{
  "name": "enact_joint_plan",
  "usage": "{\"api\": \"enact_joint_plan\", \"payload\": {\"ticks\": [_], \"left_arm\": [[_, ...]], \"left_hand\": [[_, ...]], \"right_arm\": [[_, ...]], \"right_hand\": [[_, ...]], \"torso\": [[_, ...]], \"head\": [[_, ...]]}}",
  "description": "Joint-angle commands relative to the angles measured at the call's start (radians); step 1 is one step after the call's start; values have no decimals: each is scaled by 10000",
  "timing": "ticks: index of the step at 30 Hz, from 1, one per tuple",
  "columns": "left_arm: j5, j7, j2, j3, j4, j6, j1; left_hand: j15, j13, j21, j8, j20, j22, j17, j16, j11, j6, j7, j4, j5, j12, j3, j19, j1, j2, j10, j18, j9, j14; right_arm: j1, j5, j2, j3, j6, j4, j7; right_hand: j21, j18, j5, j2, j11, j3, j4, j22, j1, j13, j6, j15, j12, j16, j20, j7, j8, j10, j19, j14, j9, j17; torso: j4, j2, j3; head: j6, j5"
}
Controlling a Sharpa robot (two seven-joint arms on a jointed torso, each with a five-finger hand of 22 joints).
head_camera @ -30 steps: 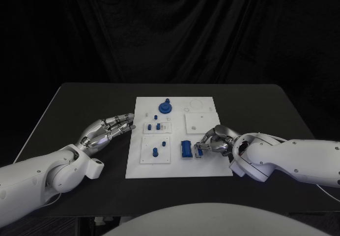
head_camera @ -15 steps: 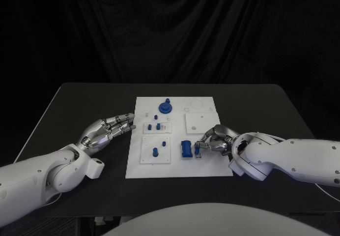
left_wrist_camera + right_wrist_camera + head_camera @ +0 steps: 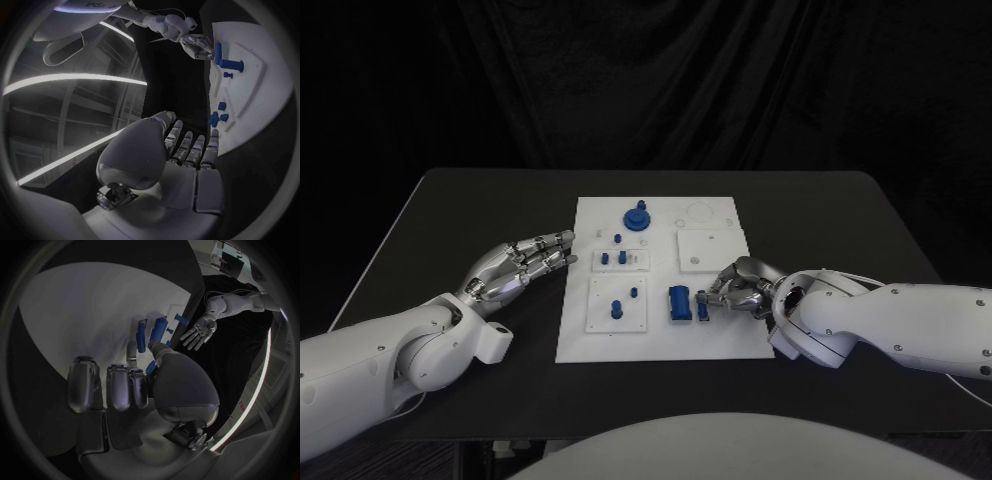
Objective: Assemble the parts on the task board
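Observation:
The white task board [image 3: 726, 335] lies mid-table. On its near part stands a blue block [image 3: 679, 303]. My right hand [image 3: 737, 285] rests at the board's right side and pinches a thin blue part [image 3: 705, 306] just right of that block. The right wrist view shows the pinched blue part [image 3: 150, 368] between thumb and fingers, close to the blue block [image 3: 159, 330]. My left hand [image 3: 524, 262] hovers open, fingers straight, beside the board's left edge, touching nothing. Small blue pegs [image 3: 617, 258] stand in a white insert.
A blue round knob part [image 3: 636, 216] stands at the board's far end, beside a white ring [image 3: 697, 212] and a square white plate [image 3: 707, 250]. More pegs [image 3: 630, 293] sit in the near-left insert. In the left wrist view the left hand [image 3: 187, 150] faces the board [image 3: 250, 100].
The right hand has lined the thin blue part up with its dark slot beside the blue block. The left hand has not moved.

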Motion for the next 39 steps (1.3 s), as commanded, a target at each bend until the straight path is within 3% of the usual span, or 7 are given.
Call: {"api": "enact_joint_plan", "payload": {"ticks": [1,16,17,19,24,32,39], "left_arm": [[43,151,2,8,17,129,-19],[43,150,-29,8,33,119,-32],[43,148,-33,8,35,117,-33],[43,145,-41,8,38,113,-34],[43,136,-55,8,43,99,-36],[43,127,-32,8,30,108,-39],[43,124,-35,8,26,114,-41]], "left_hand": [[39,-5,45,43,12,-13,1,23,60,-34,42,-7,58,-35,54,59,52,33,-14,-71,-8,2],[39,-5,45,43,12,-13,1,23,60,-34,42,-7,58,-35,54,59,52,33,-14,-71,-8,2],[45,-6,45,41,12,-17,1,27,58,-42,47,-11,63,-45,73,64,49,34,-24,-77,-10,2],[45,-6,45,41,12,-17,1,27,58,-42,47,-11,63,-45,73,64,49,34,-24,-77,-10,2],[45,-6,45,41,12,-17,1,27,58,-42,47,-11,63,-45,73,64,49,34,-24,-77,-10,2],[46,-5,47,44,11,-11,2,28,57,-29,47,-12,64,-43,77,71,48,32,-24,-79,-7,2],[46,-5,47,44,11,-11,2,28,57,-29,47,-12,64,-43,77,71,48,32,-24,-79,-7,2]], "right_arm": [[-22,-566,-53,-2,-5,57,-216],[-40,-1736,-409,-9,-1254,366,1248],[-42,-1831,-452,-10,-1289,402,1391],[-45,-1997,-527,-12,-1332,460,1646],[-59,-2232,-696,-15,-1174,558,2263],[-128,-2632,-830,-17,-452,587,2554],[-201,-2855,-772,-18,-41,512,2451]], "right_hand": [[-37,18,37,7,64,-24,-60,1879,34,2634,-131,85,27,-68,93,9,-78,1025,286,586,18,-13],[-22,8,-17,21,190,-124,-247,1890,345,2634,-715,178,27,-55,160,165,-184,1025,292,590,21,-11],[-42,12,160,26,227,-104,-294,1884,444,2634,-851,208,27,-55,180,210,-267,1025,284,589,-41,-13],[-43,10,1405,12,313,101,-541,1887,859,2634,-1054,279,27,-28,239,313,-521,1025,276,595,-301,26],[-5,-1,1517,-70,422,195,-643,1903,979,2475,-1170,373,-66,41,337,438,-924,903,278,612,-736,138],[517,-105,2690,-192,492,978,-1278,2057,1553,2436,-1214,456,-84,360,435,658,-2469,890,443,701,-2151,689],[541,-102,3052,-266,450,1546,-1613,2054,1558,2397,-906,425,-104,379,414,664,-2992,867,431,690,-2727,690]], "torso": [[-2,-6,-4],[-5,-1,-4],[-7,-3,-5],[-2,2,1],[-7,8,-2],[-4,11,6],[-8,4,-8]], "head": [[-2,-6],[-2,46],[-2,48],[-2,44],[-2,43],[-2,18],[-2,41]]}}
